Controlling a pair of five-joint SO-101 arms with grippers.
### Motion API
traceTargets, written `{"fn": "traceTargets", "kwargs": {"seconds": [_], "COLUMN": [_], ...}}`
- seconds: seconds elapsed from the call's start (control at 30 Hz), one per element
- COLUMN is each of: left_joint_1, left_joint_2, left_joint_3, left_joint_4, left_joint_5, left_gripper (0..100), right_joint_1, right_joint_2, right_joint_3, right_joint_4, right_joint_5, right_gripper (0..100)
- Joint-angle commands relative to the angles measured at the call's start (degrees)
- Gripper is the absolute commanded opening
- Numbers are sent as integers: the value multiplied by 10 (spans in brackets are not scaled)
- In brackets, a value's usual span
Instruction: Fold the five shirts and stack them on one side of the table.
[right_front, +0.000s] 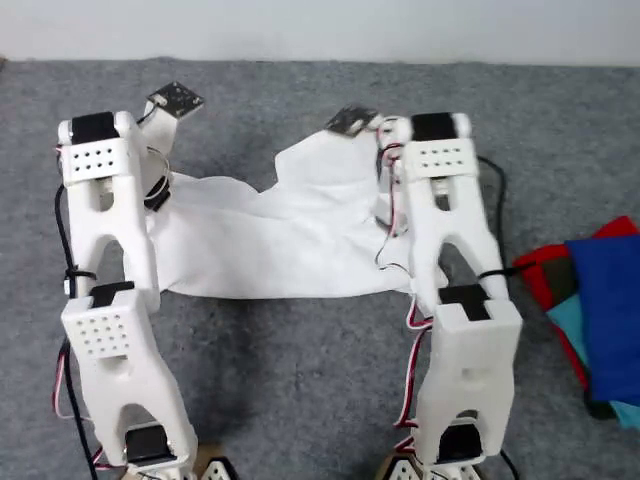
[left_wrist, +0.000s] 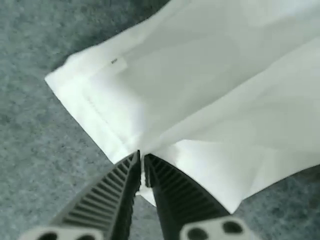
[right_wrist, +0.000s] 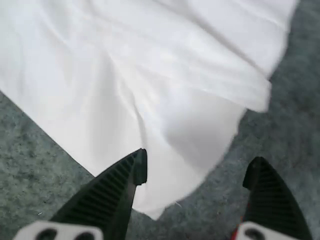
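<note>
A white shirt (right_front: 280, 235) lies crumpled on the grey carpeted table (right_front: 300, 380) between the two arms. In the left wrist view my left gripper (left_wrist: 141, 165) is shut on the white shirt (left_wrist: 210, 100), pinching its hemmed edge near a corner. From above, this gripper (right_front: 158, 195) sits at the shirt's left edge. My right gripper (right_wrist: 197, 172) is open, its fingers (right_wrist: 131, 172) spread just above the white shirt (right_wrist: 165, 90) at an edge. In the high view it (right_front: 388, 208) is at the shirt's right side.
A pile of coloured shirts sits at the table's right edge: a blue one (right_front: 610, 310) on top, red (right_front: 545, 268) and teal (right_front: 565, 322) below. Bare carpet stretches in front of the white shirt and along the back.
</note>
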Motion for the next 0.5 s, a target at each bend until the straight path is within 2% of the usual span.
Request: {"fn": "traceTargets", "kwargs": {"seconds": [0.0,0.17,0.3,0.47], "left_joint_1": [-4,-4,-4,-1], "left_joint_2": [2,16,25,26], "left_joint_3": [-64,-81,-83,-80], "left_joint_4": [11,12,22,22], "left_joint_5": [6,6,7,7], "left_gripper": [13,13,13,13], "right_joint_1": [-31,-55,-56,-49], "right_joint_2": [0,28,58,102], "right_joint_3": [-33,-33,-37,-135], "right_joint_4": [-7,-8,-11,20], "right_joint_5": [26,71,78,78], "right_gripper": [322,322,322,377]}}
